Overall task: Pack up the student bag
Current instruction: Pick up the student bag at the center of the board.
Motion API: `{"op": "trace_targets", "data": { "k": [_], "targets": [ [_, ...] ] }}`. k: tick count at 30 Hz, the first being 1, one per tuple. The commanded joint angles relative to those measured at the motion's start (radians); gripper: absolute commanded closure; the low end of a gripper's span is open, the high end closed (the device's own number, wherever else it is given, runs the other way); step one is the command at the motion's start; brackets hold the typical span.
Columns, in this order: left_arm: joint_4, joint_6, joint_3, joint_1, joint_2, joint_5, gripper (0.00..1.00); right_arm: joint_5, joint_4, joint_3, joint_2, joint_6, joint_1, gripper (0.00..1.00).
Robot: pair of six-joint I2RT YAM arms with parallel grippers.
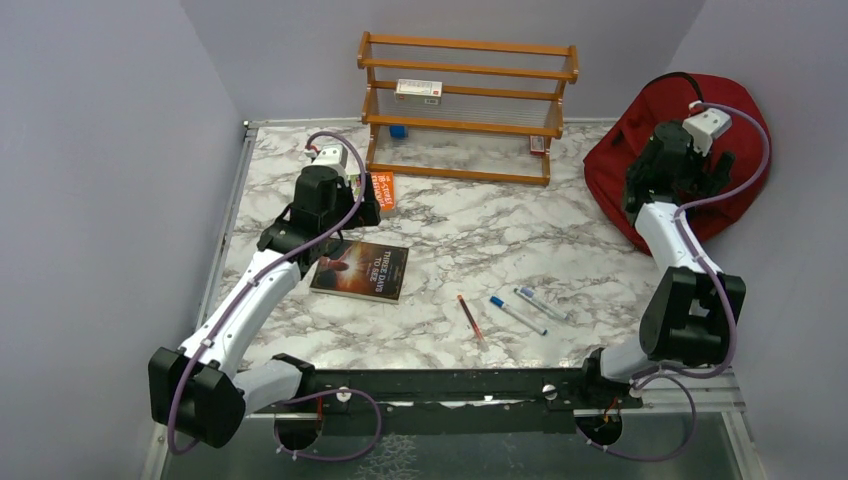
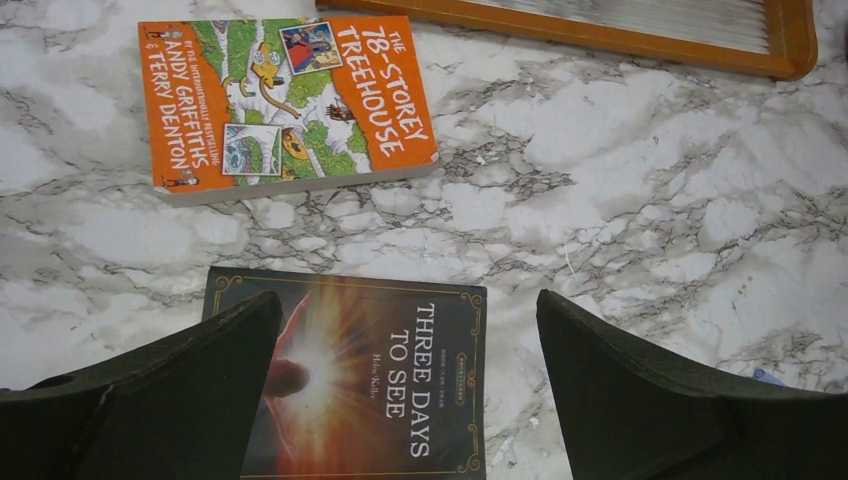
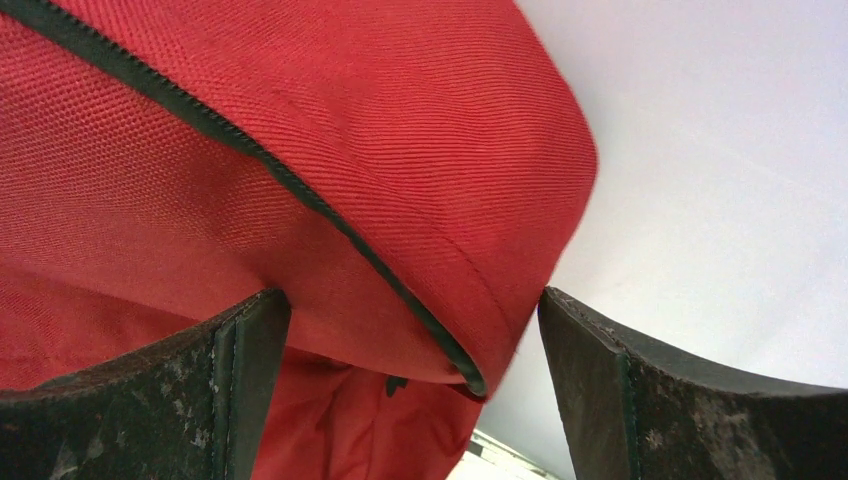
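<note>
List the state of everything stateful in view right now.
left gripper: open, empty, above the Three Days to See book.
right gripper: open, empty, at the student bag.
student bag: slumped by the far right wall; zip state unclear.
Three Days to See book: closed, flat, cover up.
78-Storey Treehouse book: closed, flat, cover up.
pens: lying flat, loose.
rack: upright.

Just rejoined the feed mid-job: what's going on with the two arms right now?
Nothing is held yet. The open left gripper hovers over the dark paperback "Three Days to See", an orange paperback lying just beyond it. The open right gripper is close to the large dark-red fabric backpack, at a black-trimmed edge. Three pens lie on the marble table.
</note>
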Motion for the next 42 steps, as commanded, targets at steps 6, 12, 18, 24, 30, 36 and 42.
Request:
{"op": "trace_targets", "data": {
  "k": [6,12,18,24,30,36,42],
  "targets": [
    [0.042,-0.047,0.043,-0.006,0.050,0.069,0.02,-0.088,-0.076,0.121,0.142,0.049,-0.038,0.11],
    [0.049,-0.041,0.031,-0.006,0.044,0.061,0.03,-0.143,-0.053,0.084,0.089,0.061,-0.040,0.50],
    [0.051,-0.005,0.018,-0.006,0.019,0.026,0.03,-0.176,-0.178,0.108,0.015,0.138,-0.040,0.99],
    [0.077,0.033,-0.004,-0.006,-0.010,0.007,0.01,-0.338,-0.437,0.130,-0.164,0.356,-0.040,0.99],
    [0.108,0.072,-0.041,-0.006,-0.056,-0.025,0.01,-0.445,-0.602,0.148,-0.350,0.476,-0.039,0.99],
    [0.124,0.094,-0.086,-0.006,-0.099,-0.007,0.01,-0.579,-0.760,0.259,-0.450,0.566,-0.039,0.99],
    [0.116,0.066,-0.119,-0.006,-0.155,-0.007,0.01,-0.899,-0.882,0.362,-0.477,0.696,-0.038,0.99]
  ]
}}
